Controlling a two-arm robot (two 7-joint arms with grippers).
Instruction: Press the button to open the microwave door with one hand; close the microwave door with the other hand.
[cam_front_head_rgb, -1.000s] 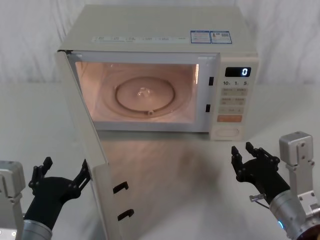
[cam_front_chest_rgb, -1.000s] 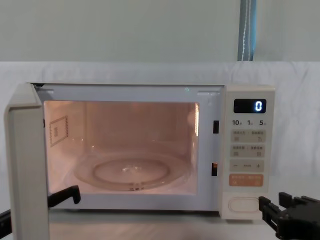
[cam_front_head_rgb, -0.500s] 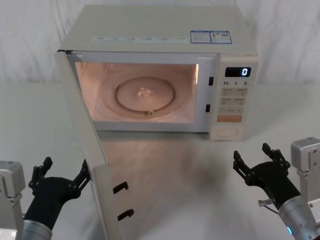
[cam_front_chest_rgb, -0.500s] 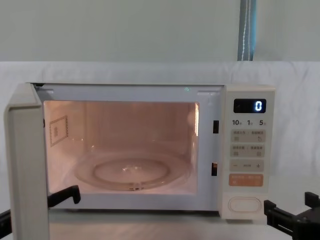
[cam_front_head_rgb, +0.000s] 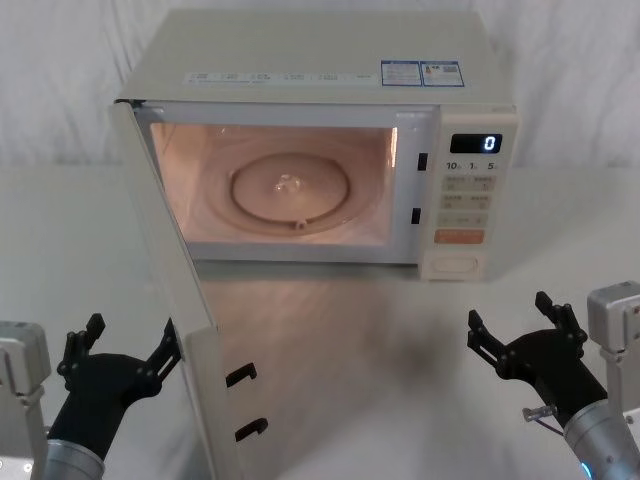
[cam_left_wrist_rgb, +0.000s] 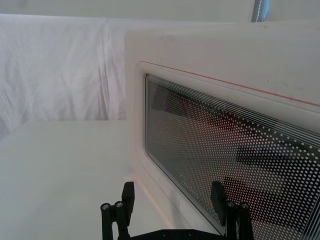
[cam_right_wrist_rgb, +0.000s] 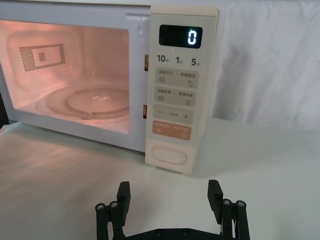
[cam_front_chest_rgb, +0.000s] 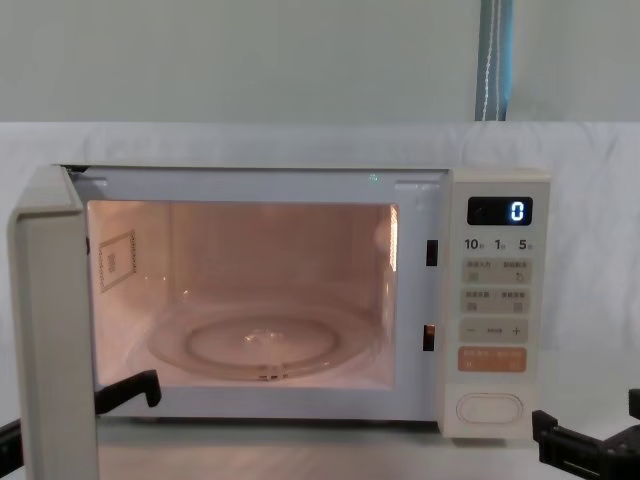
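The cream microwave (cam_front_head_rgb: 320, 60) stands at the back of the table with its cavity lit. The microwave door (cam_front_head_rgb: 175, 300) is swung wide open on its left hinge and reaches toward me. Its dark window (cam_left_wrist_rgb: 225, 150) faces my left gripper (cam_front_head_rgb: 130, 338), which is open, empty and close to the door's outer face near the free edge. The wide cream button (cam_front_head_rgb: 455, 266) sits at the bottom of the control panel, also seen in the right wrist view as the button (cam_right_wrist_rgb: 169, 155). My right gripper (cam_front_head_rgb: 510, 318) is open and empty, low above the table, a good way in front of the button.
A black display (cam_front_head_rgb: 476, 143) reads 0 above small keys and an orange button (cam_front_head_rgb: 459, 237). A glass turntable (cam_front_head_rgb: 292, 187) lies inside the cavity. White cloth covers the table (cam_front_head_rgb: 380, 350) and hangs behind the microwave.
My right gripper has drawn back from the button, toward me and slightly right. The door stays open and the left gripper has not moved.
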